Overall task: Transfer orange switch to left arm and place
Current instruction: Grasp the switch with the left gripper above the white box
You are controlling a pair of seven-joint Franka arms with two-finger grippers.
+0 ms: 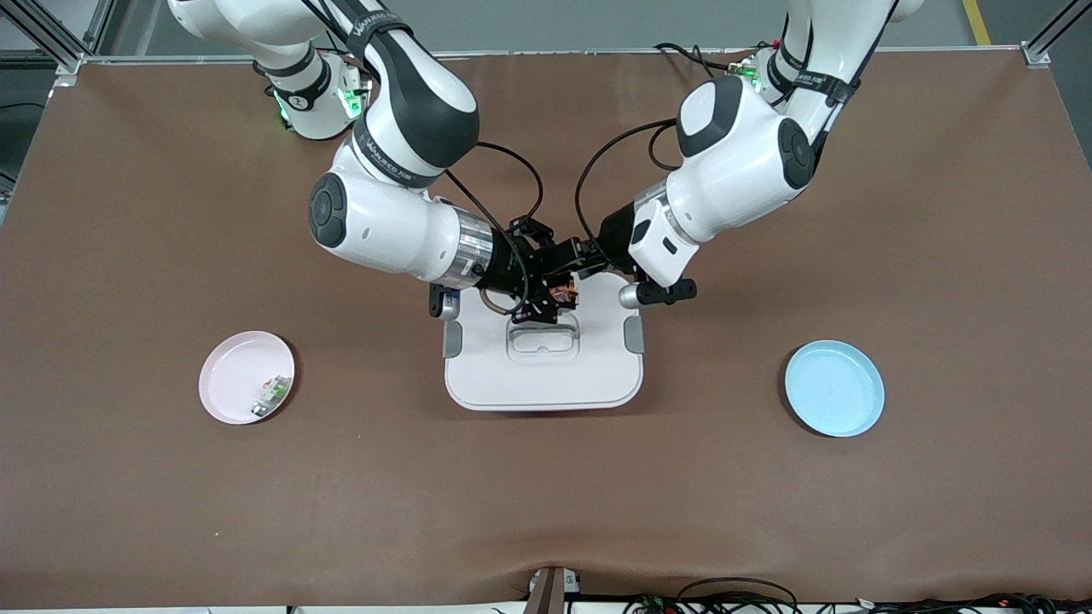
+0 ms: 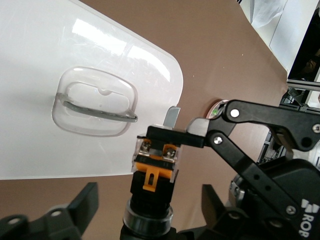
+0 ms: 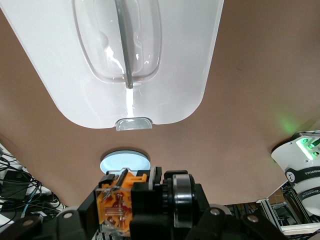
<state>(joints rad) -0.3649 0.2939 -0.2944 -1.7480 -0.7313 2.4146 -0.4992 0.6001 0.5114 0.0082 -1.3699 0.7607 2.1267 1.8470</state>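
The orange switch (image 1: 563, 294) is a small black push-button with an orange block. It is held in the air over the edge of the white box (image 1: 543, 375) nearest the robots' bases. My right gripper (image 1: 536, 300) is shut on the switch's orange terminal end (image 3: 117, 202). My left gripper (image 1: 573, 266) is open. Its fingers (image 2: 86, 204) stand on either side of the switch's round black end (image 2: 150, 197) without touching it. The right gripper's black linkage fingers (image 2: 172, 134) clamp the switch's other end. The box's recessed handle (image 2: 95, 102) lies below.
A pink plate (image 1: 246, 377) holding a whitish-green part (image 1: 271, 394) sits toward the right arm's end of the table. A blue plate (image 1: 834, 388) sits toward the left arm's end and also shows in the right wrist view (image 3: 125, 161). Brown table (image 1: 546, 495) surrounds the box.
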